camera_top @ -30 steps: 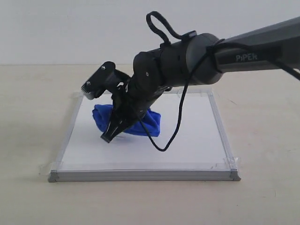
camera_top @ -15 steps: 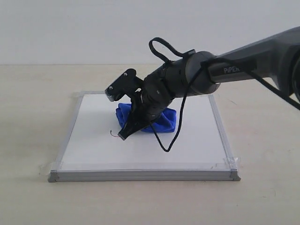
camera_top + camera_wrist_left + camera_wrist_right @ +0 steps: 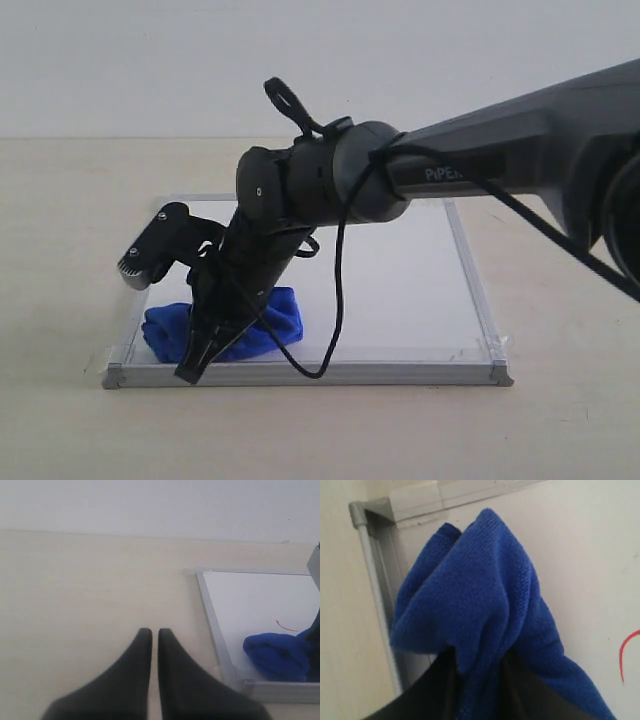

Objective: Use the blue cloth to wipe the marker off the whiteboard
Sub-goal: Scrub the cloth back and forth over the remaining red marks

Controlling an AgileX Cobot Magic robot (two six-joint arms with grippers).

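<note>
Right hand [image 3: 476,661] is clamping the blue cloth [image 3: 272,318] at the whiteboard [image 3: 400,290] corner, apparently mid-wipe, next needing a pass over the marker [image 3: 624,656] just beside it.

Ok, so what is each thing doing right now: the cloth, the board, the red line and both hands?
whiteboard: lying flat on the table.
marker: a short red bit shows, not wiped off.
blue cloth: bunched up, at a corner of the whiteboard.
right hand: shut on the blue cloth.
left hand: shut, empty, off to the side of the whiteboard.
</note>
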